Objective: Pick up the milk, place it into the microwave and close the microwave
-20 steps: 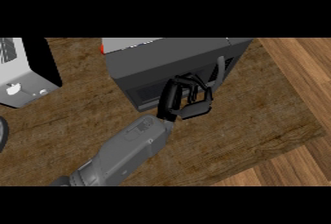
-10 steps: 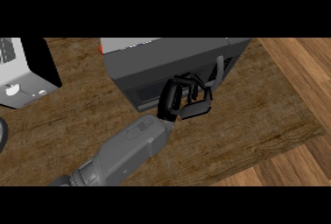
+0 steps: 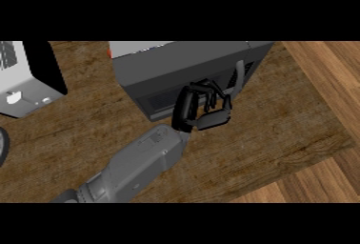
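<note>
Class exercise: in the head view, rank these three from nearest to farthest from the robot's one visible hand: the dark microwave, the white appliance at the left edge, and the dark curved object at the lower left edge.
1. Microwave: directly behind the hand, whose fingers are against its front.
2. White appliance: upper left, well away across the counter.
3. Dark curved object: lower left edge, slightly farther.

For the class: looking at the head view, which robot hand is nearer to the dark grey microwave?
Only one robot hand shows, and which side it belongs to cannot be told. Its curled fingers sit against the microwave front. The other hand is out of view.
</note>
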